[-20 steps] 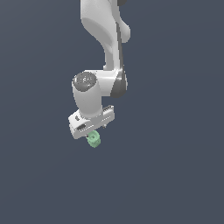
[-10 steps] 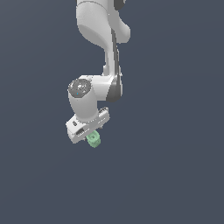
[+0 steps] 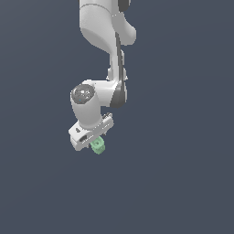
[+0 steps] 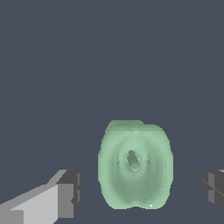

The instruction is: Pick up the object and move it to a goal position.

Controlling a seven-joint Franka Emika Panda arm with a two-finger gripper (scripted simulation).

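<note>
The object (image 3: 97, 146) is a small light-green stubby piece just under my white gripper (image 3: 93, 140) in the exterior view. In the wrist view the object (image 4: 134, 164) shows its ringed end with a central hole and sits between my two fingers. My gripper (image 4: 142, 190) is open. One dark finger pad (image 4: 70, 192) and the other (image 4: 213, 188) stand on either side of the object, each with a gap, and neither touches it.
Only a plain dark grey ground (image 3: 183, 183) shows around the arm and the object. No goal marker shows in either view.
The arm's upper links and wrist have shifted a little down and toward the exterior view's left. The green object has stayed in the same place under the hand.
</note>
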